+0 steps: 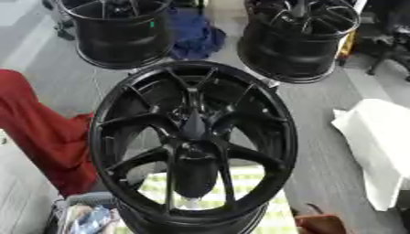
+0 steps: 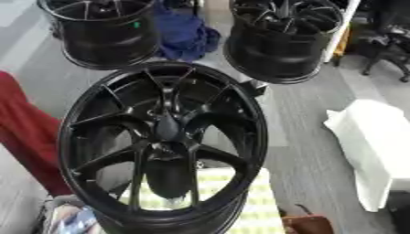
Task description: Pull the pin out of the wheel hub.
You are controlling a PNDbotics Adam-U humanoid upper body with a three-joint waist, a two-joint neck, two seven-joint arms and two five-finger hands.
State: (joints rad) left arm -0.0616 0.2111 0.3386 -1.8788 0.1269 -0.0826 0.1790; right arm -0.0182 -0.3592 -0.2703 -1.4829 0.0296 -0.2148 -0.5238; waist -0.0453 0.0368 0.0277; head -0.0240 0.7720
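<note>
Black wheel hub fills the near centre, face up. At its centre boss a dark upright shape could be the pin; cannot tell it from the spokes. Neither robot hand shows in either view, so their state cannot be told. Judgement: extraction not started. Two more rims stand beyond the hub.

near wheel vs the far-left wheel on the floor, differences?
The near wheel fills the view with its spoked face towards the camera; the far-left wheel is cut off by the top edge. The near wheel shows mostly spokes; the far-left wheel shows its barrel side and a small green mark. Both are black spoked rims.
</note>
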